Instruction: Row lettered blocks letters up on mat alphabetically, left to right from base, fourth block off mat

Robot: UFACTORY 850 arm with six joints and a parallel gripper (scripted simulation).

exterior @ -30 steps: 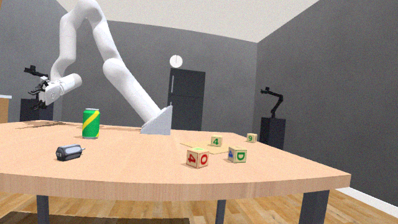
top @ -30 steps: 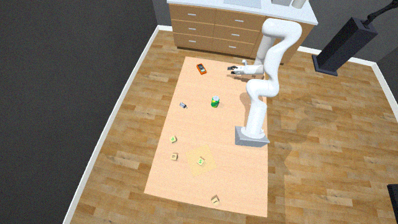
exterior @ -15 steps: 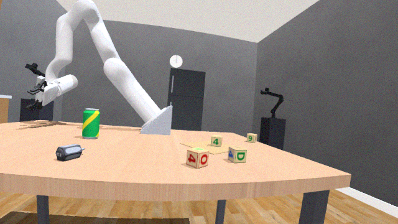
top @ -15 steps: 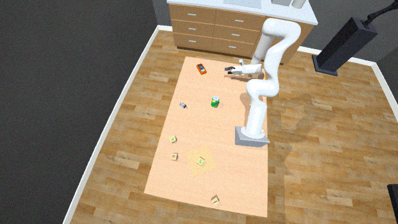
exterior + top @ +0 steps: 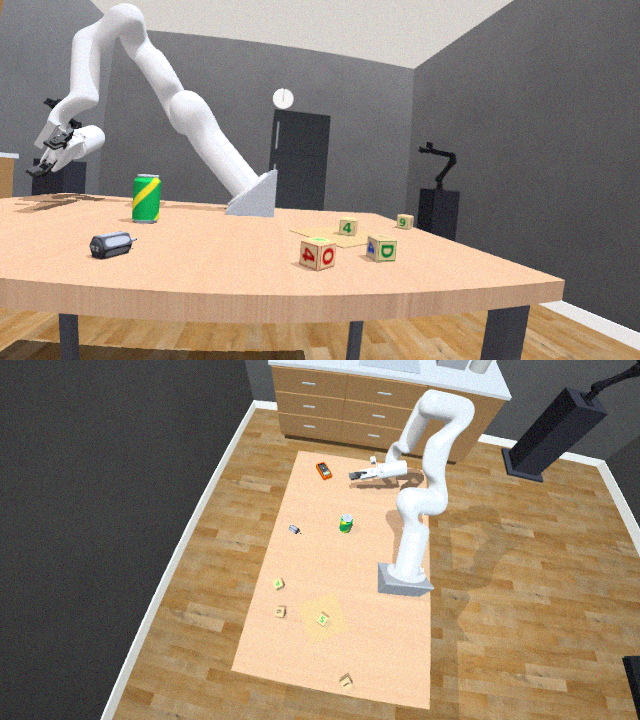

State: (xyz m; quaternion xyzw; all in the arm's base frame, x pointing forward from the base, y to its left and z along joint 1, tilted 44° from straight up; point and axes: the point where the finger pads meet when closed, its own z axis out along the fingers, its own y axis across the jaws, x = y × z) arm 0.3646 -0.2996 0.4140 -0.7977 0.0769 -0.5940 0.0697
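Note:
Four wooden blocks lie at the table's far end from my gripper. One block (image 5: 323, 619) (image 5: 348, 226) sits on the pale mat (image 5: 336, 606) (image 5: 310, 231), with a green 4 on its side. A block (image 5: 279, 583) (image 5: 317, 253) with a red 4 and O on its sides and a block (image 5: 280, 611) (image 5: 381, 248) with a green D on its side lie beside the mat, off it. The fourth block (image 5: 346, 680) (image 5: 405, 221), with a 9 on its side, lies near the table's end edge. The top marks are too small to read. My gripper (image 5: 352, 476) (image 5: 37, 170) is open and empty, raised above the table's other end.
A green and yellow can (image 5: 346, 523) (image 5: 146, 198) stands mid-table. A small grey motor-like part (image 5: 294, 529) (image 5: 111, 244) lies near the table's edge. An orange device (image 5: 324, 470) lies near my gripper. The arm's base (image 5: 404, 580) (image 5: 252, 200) stands on the table's side. Drawers (image 5: 345, 410) stand behind.

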